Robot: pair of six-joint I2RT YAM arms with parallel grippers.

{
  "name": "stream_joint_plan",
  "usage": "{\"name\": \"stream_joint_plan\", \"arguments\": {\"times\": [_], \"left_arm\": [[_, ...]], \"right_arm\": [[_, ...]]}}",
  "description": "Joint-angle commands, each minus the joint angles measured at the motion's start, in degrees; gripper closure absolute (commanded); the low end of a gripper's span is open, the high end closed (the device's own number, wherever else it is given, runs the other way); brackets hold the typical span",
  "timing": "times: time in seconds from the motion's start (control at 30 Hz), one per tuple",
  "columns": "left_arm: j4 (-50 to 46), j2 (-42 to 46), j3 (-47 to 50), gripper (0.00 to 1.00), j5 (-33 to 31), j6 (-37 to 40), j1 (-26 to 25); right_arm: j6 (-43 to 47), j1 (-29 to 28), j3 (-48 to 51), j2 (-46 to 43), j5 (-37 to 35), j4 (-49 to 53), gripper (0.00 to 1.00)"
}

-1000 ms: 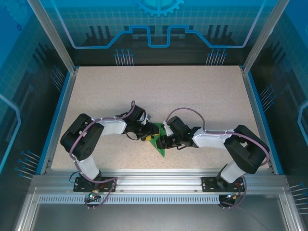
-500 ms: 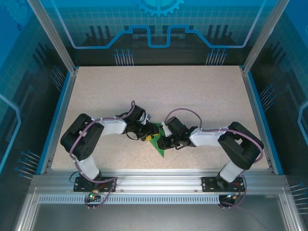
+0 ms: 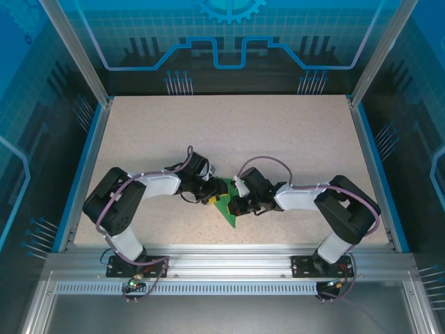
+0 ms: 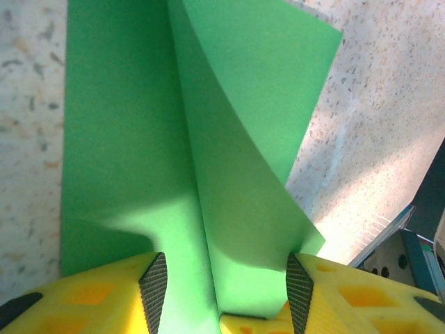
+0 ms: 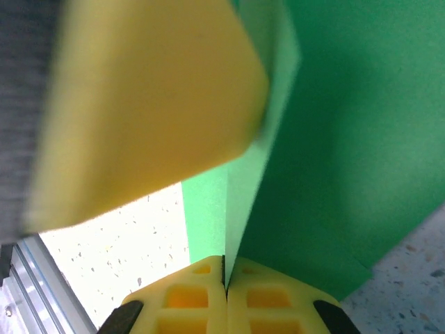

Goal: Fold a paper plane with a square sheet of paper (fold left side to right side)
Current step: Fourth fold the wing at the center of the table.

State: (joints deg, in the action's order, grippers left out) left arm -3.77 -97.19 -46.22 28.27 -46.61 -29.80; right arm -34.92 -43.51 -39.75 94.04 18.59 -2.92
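Jaws of right gripper [image 5: 224, 270], apart a second ago, now clench the raised edge of the sheet of paper [image 4: 118, 139]; left gripper [image 4: 226, 282] jaws stand released, astride its fold.

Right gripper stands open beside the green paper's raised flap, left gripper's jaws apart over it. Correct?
No: the right gripper is shut on the raised flap of the green paper, seen in the right wrist view. The left gripper does have its jaws apart over it.

Green sheet of paper [image 4: 125, 139] looks smooth and matt, table [image 3: 278, 132] speckled and matt, left fingers [image 4: 55, 306] yellow plastic.
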Motion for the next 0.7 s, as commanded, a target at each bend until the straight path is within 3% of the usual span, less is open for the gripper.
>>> {"name": "stream_joint_plan", "arguments": {"times": [0.0,0.13,0.37,0.67], "left_arm": [[-3.21,4.07,0.73,0.47,-1.78,0.5,0.25],[-4.75,5.76,0.73,0.48,-2.69,0.69,0.48],[-4.08,2.79,0.52,0.66,-1.74,-0.5,0.43],[-1.12,-0.93,-0.88,0.6,0.83,-1.07,0.03]], "right_arm": [[0.81,0.83,1.05,-0.78,1.42,-1.09,0.99],[0.38,1.42,2.04,-1.14,2.0,-2.24,0.99],[0.2,1.48,2.44,-1.23,2.3,-3.01,0.99],[0.11,1.51,2.82,-1.17,2.33,-3.33,0.99]]}}
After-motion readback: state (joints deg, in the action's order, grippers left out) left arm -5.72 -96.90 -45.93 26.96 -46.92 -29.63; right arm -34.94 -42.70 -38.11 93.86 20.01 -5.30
